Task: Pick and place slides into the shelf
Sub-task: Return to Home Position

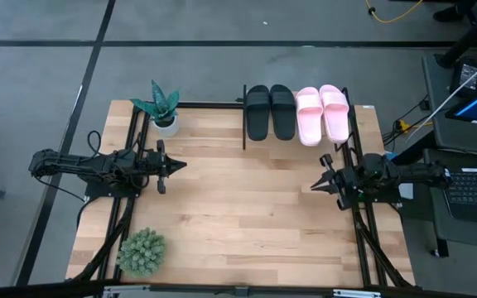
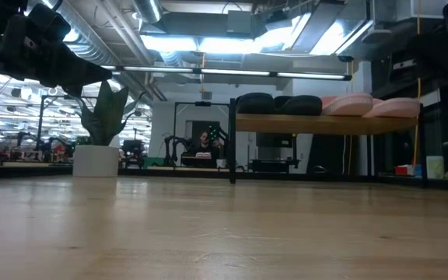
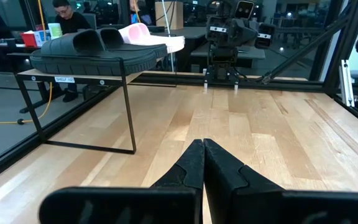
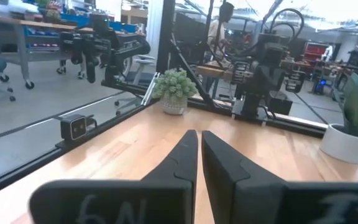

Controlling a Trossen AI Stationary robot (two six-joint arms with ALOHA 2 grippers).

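All four slides sit in a row on the shelf (image 2: 325, 123) at the far edge of the table (image 1: 247, 223), right of centre: the black pair (image 1: 270, 112) on the left and the pink pair (image 1: 322, 114) just beside it on the right, soles flat on the board. The placing looks done, and what seems left is only for both arms to settle at rest. The left arm (image 1: 98, 165) lies low along the table's left side with its jaws together and holding nothing, pointing right toward the middle. The right arm (image 1: 387, 175) mirrors it on the right side, its jaws likewise together and empty, pointing left. The slides lie well apart from both sets of jaws, on their far side, and nearer the right arm than the left.
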